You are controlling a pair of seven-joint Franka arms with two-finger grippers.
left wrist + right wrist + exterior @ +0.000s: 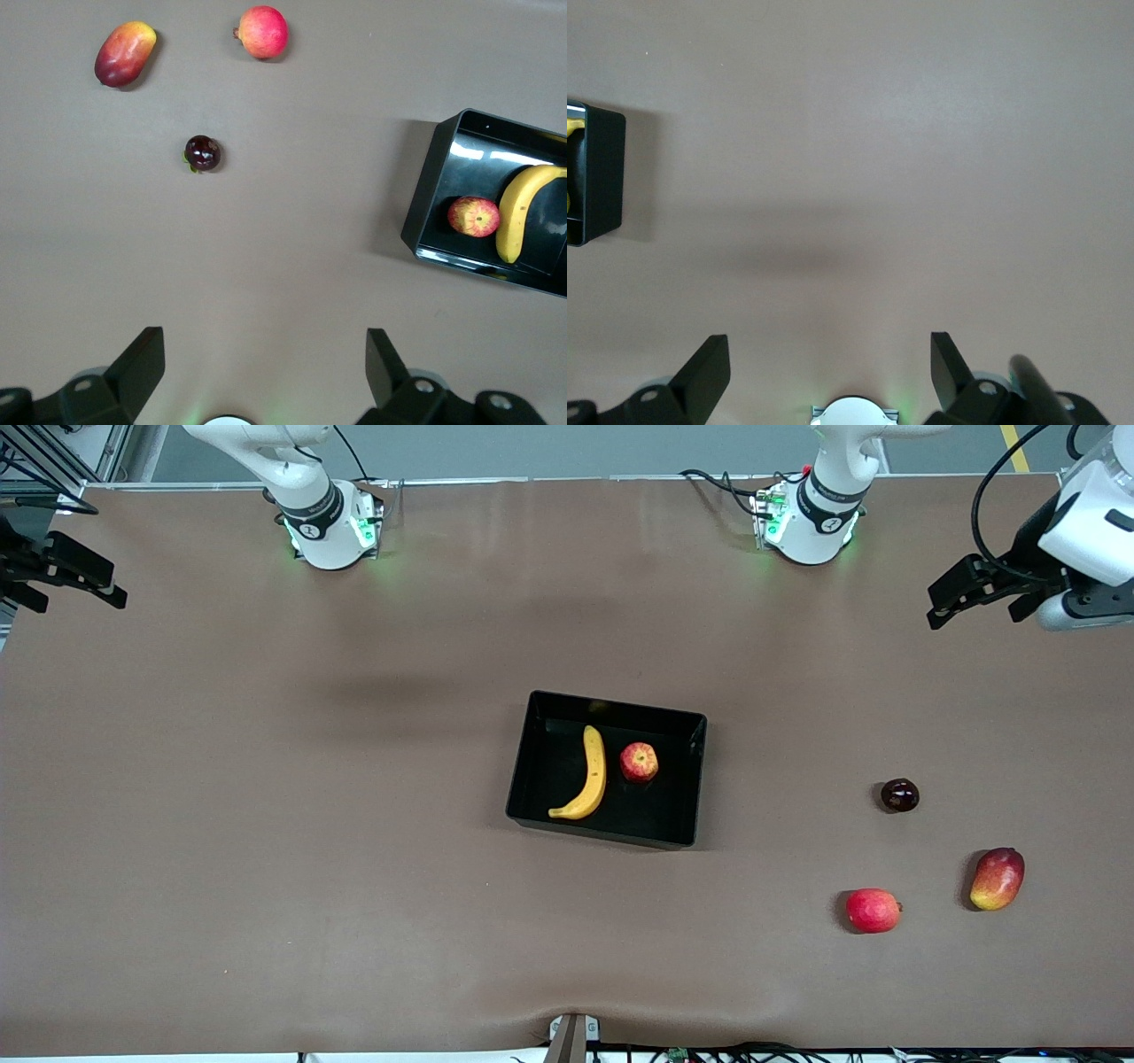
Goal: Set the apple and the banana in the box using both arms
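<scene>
The black box (pixel 620 707) sits mid-table. Inside it lie the yellow banana (pixel 592 775) and, beside it toward the left arm's end, the small red apple (pixel 639 763). The left wrist view shows the same box (pixel 434 186) with the apple (pixel 473 217) and banana (pixel 518 212) in it. My left gripper (pixel 952 598) hangs open and empty over the left arm's end of the table, well clear of the box; its jaws (pixel 263 341) stand wide above bare cloth. My right gripper (pixel 111 583) hangs open and empty (pixel 830 341) over the right arm's end, with one box wall (pixel 602 173) at the view's edge.
Three loose fruits lie toward the left arm's end, nearer the front camera than the box: a dark round fruit (pixel 899 794), a red-and-yellow mango (pixel 998 879) and a smooth pinkish-red round fruit (pixel 873 910). Brown cloth covers the table. Arm bases (pixel 332 527) stand along its back edge.
</scene>
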